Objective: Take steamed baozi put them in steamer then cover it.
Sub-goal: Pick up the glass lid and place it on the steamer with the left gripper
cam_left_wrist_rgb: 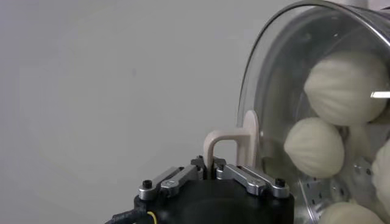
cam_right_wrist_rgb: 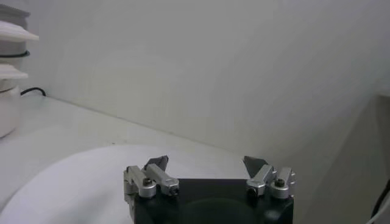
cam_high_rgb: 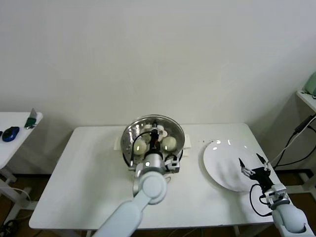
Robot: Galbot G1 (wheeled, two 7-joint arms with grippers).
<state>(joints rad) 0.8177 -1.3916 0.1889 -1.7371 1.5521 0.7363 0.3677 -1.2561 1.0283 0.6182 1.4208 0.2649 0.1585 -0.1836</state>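
So you're basically at the finish. Around 9 o'clock there's just bare bench (cam_high_rgb: 84,173). At the center, your left gripper (cam_high_rgb: 157,134) has its jaws clamped together on the handle (cam_left_wrist_rgb: 228,145) of the cover (cam_high_rgb: 136,131), which sits over the steamer (cam_high_rgb: 129,157). The baozi (cam_left_wrist_rgb: 315,147) are all inside, visible through the glass. Whether the cover is fully seated, can't tell. Over at 3 o'clock the right gripper (cam_high_rgb: 253,164) hovers above the white plate (cam_high_rgb: 222,160), jaws wide apart, holding nothing. What's left, I'd say: let go of the handle and back off.
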